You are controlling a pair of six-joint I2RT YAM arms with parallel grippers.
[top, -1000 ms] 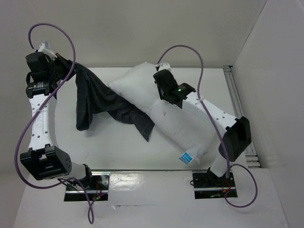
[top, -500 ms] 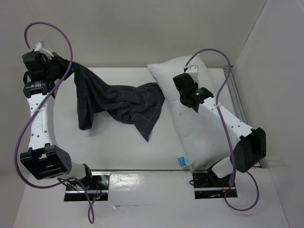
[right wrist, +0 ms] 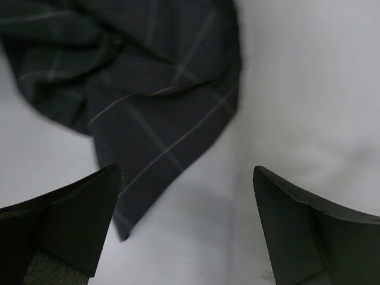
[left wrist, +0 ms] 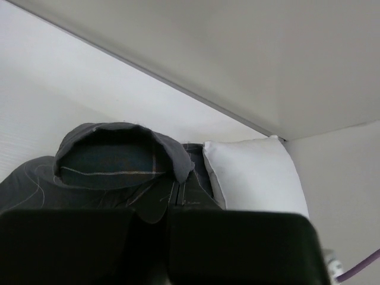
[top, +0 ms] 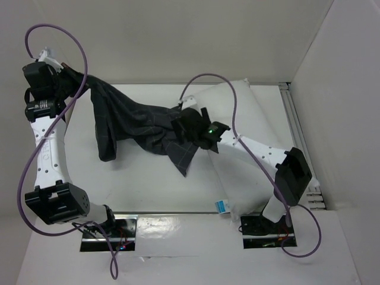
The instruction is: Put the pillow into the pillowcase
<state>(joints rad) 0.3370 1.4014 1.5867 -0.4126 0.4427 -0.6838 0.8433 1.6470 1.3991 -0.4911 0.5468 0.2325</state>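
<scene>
At the far left corner of the white bench (top: 136,184), the left tool (top: 66,77) was pressed together on a bunched edge of the dark grey cloth pillowcase with pale grid lines (top: 130,122), holding that end lifted off the surface. From there the cloth ran down and rightward to the middle of the bench and ended in a loose pointed corner. In the left wrist view a fold of the cloth gaped like a hood just ahead of the tool. It may be the mouth, though that could not be told for certain.

The large plump white fabric pillow (top: 252,113) lay along the right side of the bench, outside the case. Its long axis ran from the far wall toward the near edge, and its far-left flank touched or just met the cloth's right edge.

The right tool (right wrist: 186,178) hung over that meeting line with its fingers spread wide and nothing between them, the checked cloth to one side below it and plain white to the other. The right arm lay across the pillow and was much the nearer to it.

As a judgement, the coming move turned on the pillow lying to the right of the held opening, so it would have to travel leftward, short end first. Open room lay on the bare near-left part of the bench. The far wall and the right edge were close to the pillow.
</scene>
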